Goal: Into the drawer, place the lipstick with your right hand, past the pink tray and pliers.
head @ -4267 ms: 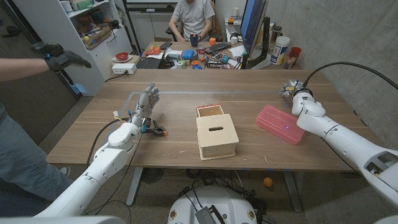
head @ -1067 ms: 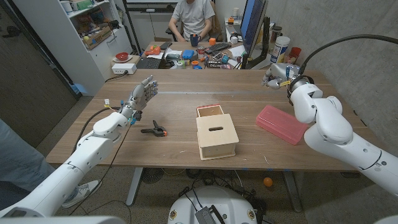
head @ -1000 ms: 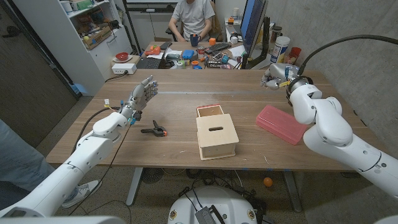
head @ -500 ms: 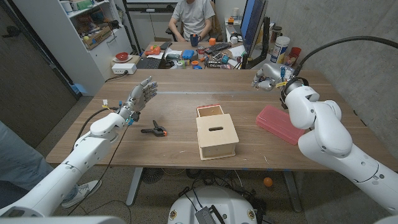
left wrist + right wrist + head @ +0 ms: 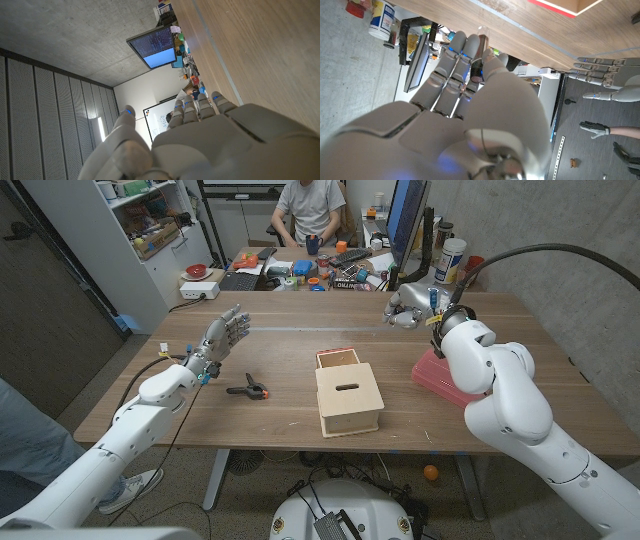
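Note:
My right hand hovers above the table's far right part, beyond the pink tray and to the right of the drawer. In the right wrist view its fingers and thumb pinch the lipstick, a small dark tube with a clear end. The wooden box stands mid-table with its drawer pulled open on the far side, showing a bare wood inside. Black pliers with orange tips lie left of the box. My left hand is raised above the table's left part, fingers apart, holding nothing.
My right forearm covers part of the pink tray. Behind the table stands a cluttered desk with a monitor, and a person sits there. The right wrist view catches a person's gloved hand off to the side.
My right hand has swung left from the table's far right corner toward the drawer, carrying the lipstick past the pink tray. The left hand has hardly moved.

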Available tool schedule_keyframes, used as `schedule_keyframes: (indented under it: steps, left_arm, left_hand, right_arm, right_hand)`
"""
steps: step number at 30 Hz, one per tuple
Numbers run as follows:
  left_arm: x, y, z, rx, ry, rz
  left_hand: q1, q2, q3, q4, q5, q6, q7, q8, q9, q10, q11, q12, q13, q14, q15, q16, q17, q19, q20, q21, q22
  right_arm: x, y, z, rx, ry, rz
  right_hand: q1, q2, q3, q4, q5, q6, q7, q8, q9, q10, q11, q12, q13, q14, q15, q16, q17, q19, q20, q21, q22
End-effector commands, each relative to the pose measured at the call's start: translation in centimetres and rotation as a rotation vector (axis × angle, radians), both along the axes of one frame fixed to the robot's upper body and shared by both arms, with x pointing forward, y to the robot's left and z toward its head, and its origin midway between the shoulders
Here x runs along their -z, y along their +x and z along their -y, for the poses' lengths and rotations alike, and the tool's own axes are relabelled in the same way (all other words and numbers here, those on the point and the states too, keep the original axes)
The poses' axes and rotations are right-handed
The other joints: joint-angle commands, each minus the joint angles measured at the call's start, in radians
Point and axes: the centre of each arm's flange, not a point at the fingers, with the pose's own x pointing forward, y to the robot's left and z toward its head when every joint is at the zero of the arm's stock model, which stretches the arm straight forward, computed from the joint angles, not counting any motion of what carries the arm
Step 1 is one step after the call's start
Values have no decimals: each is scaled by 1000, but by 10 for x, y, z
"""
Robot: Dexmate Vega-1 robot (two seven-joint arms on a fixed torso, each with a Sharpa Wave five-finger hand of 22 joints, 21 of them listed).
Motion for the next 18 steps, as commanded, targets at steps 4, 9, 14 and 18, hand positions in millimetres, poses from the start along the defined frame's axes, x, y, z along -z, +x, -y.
schedule_keyframes:
  steps: [4, 9, 14, 18]
  left_arm:
    - [6, -8, -5, -4, -10, 4]
    - [8, -9, -7, -1, -15, 4]
    - [8, -11, -8, -9, -12, 6]
    - [5, -13, -8, -17, -8, 12]
  left_hand:
    - [2, 6, 3, -6, 1, 4, 14, -2, 6, 1, 10, -1, 2, -1, 2, 3, 3, -6, -2, -3, 4]
    - [3, 7, 4, -6, 1, 5, 13, -2, 6, 1, 9, -2, 2, -1, 2, 3, 3, -6, -2, -2, 4]
    - [3, 7, 4, -6, 1, 5, 13, -2, 6, 1, 8, -2, 1, -2, 2, 3, 3, -6, -3, -2, 4]
    - [3, 7, 4, -7, 1, 6, 12, -1, 6, 1, 7, -2, 1, -1, 2, 3, 3, -6, -3, -1, 4]
  right_arm:
    - [3, 5, -36, -80, -51, 0]
    - [7, 9, -47, -109, -57, 3]
    - [8, 12, -53, -127, -72, -19]
    - [10, 12, -57, -138, -85, -37]
  right_hand:
    - [4, 7, 0, -2, 3, 1, 4, 0, 6, 135, -21, -1, 7, 15, -87, -8, 11, -3, -43, 18, -1]
    - [5, 8, 0, -3, 3, 1, 5, 0, 7, 134, -21, -4, 6, 30, -88, -4, 20, -7, -43, 24, -2]
    - [7, 7, 0, -5, 3, 1, 6, -1, 7, 135, -20, -5, 8, 31, -87, -7, 22, -9, -42, 27, -2]
    - [7, 8, 1, -5, 3, 0, 5, -1, 8, 134, -21, -6, 9, 33, -86, -8, 25, -10, -43, 29, -3]
